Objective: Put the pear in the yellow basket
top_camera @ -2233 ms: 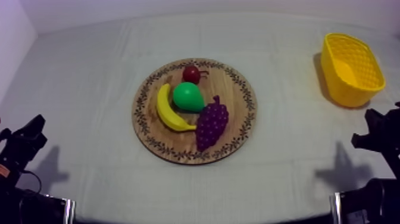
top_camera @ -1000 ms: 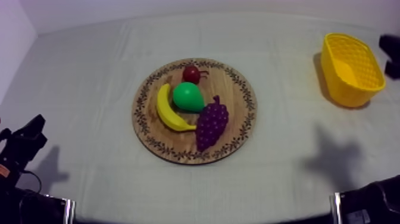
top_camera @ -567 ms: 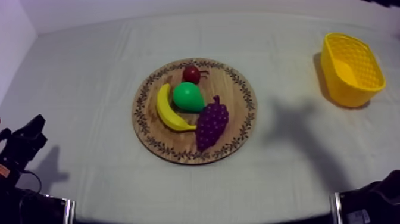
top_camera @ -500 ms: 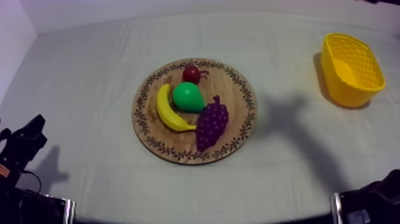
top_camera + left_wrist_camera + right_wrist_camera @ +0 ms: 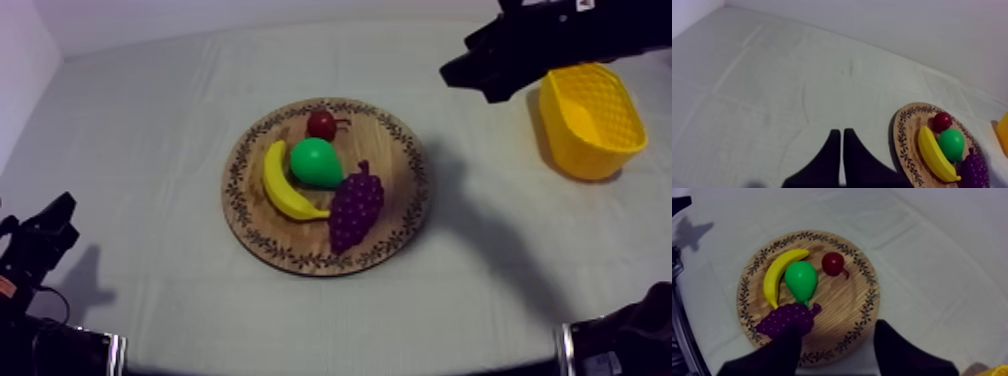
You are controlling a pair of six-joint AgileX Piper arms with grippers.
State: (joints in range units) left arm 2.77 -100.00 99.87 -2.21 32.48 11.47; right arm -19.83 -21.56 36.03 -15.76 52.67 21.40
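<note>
Crowding the pear [image 5: 316, 163] on the board [image 5: 397, 168], banana [image 5: 279, 184], grapes [image 5: 355, 206], small red fruit [image 5: 321, 124]

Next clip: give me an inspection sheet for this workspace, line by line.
Surface: grey-white cloth, creased.
Job's things: pear lies on the wooden board; yellow basket stands apart, on the right arm's side.
Clutter: banana, grapes, small red fruit, all on the board.
Hands: left hand shut, over cloth beside the board; right hand open, above the board's edge near the grapes.
Cables: a thin dark one, looped beside the left arm.
Surroundings: pale wall behind the table.
</note>
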